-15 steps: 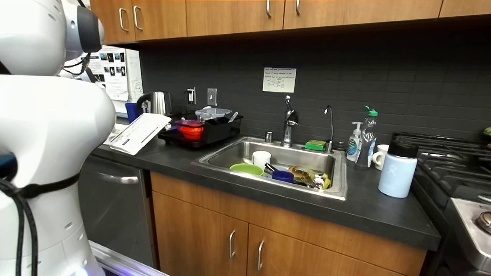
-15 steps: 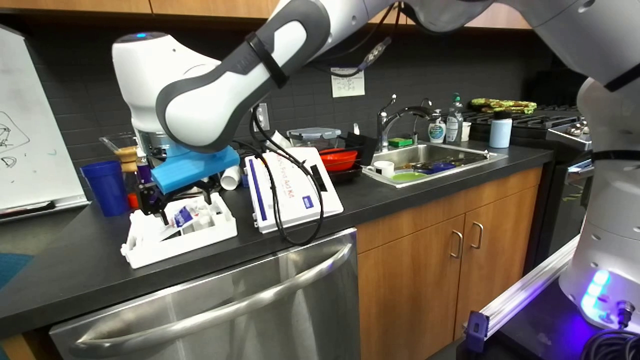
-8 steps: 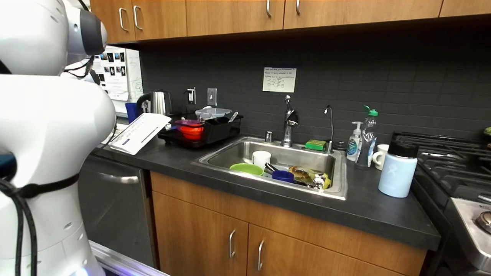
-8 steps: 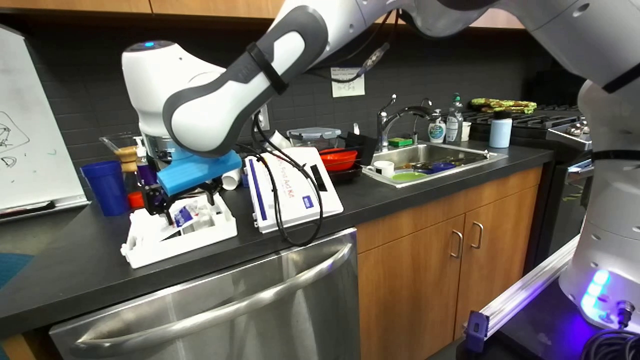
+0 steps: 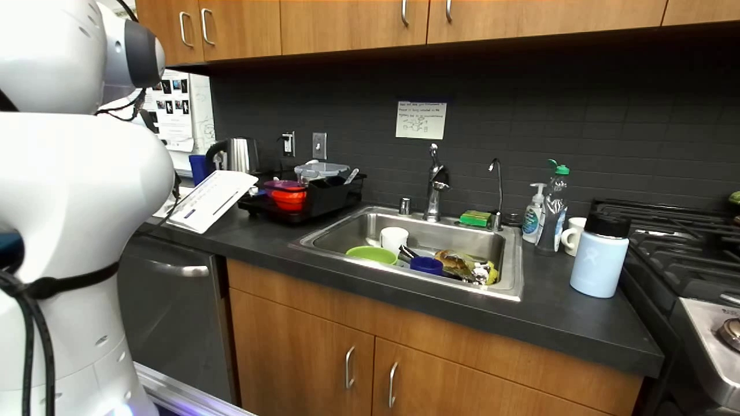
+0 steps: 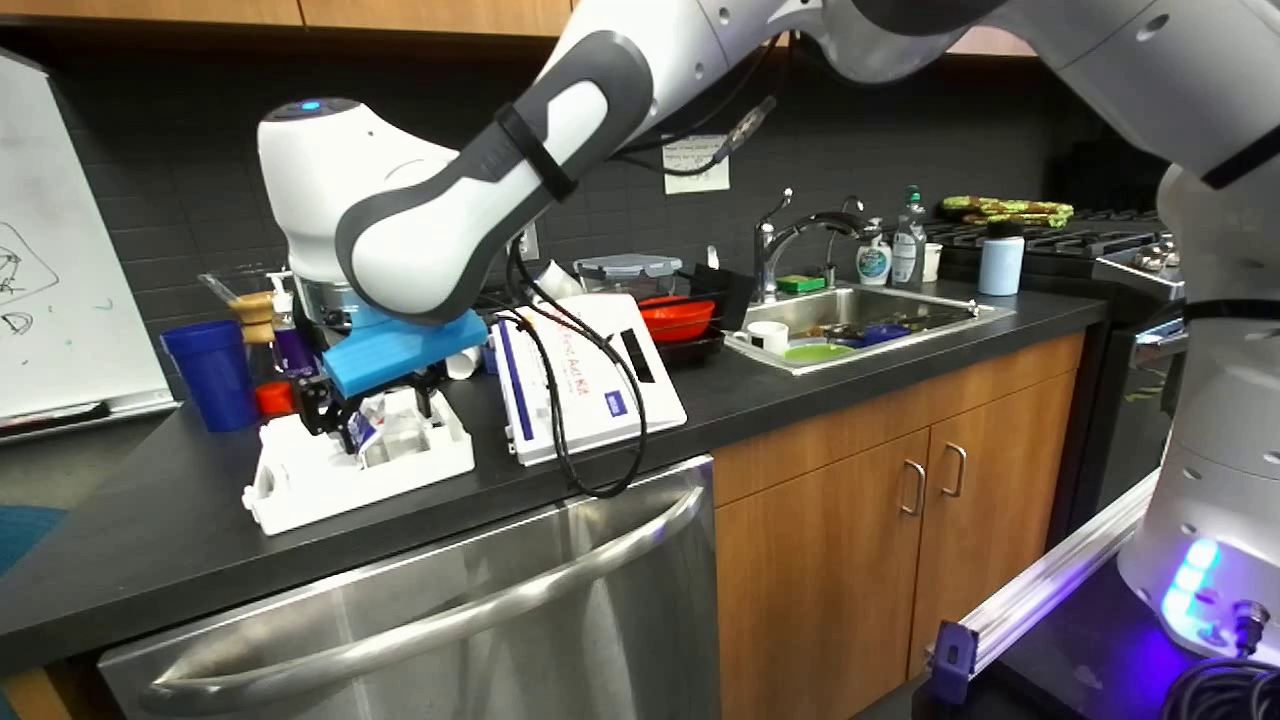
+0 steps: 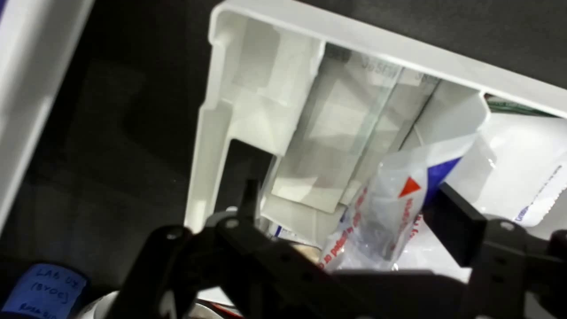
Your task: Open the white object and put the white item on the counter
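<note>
The white object appears to be a first aid kit, lying open on the dark counter (image 6: 150,540). Its lid (image 6: 590,435), printed "First Aid Kit", leans beside the open white base (image 6: 370,492). In the wrist view the base's rim (image 7: 398,44) frames several compartments with papers and packets. A white, partly clear packet (image 7: 381,212) with red print and a blue patch rises between my fingers and is probably the white item. My gripper (image 7: 354,208) is open around it. The right-hand finger (image 7: 456,221) is against or very near the blue patch; the left-hand finger (image 7: 250,195) stands apart.
Behind the base stand a blue cup (image 6: 212,375), a red item (image 6: 275,398) and a purple bottle (image 6: 292,348). A dish rack with a red bowl (image 6: 678,320) is beyond the lid, then the sink (image 5: 514,277). Arm cables (image 6: 600,494) hang across the lid.
The arm has come down and shifted slightly toward the lid, bringing the fingers lower into the base around the packet. The packet looks more tilted up now. Lid and base stay put.
</note>
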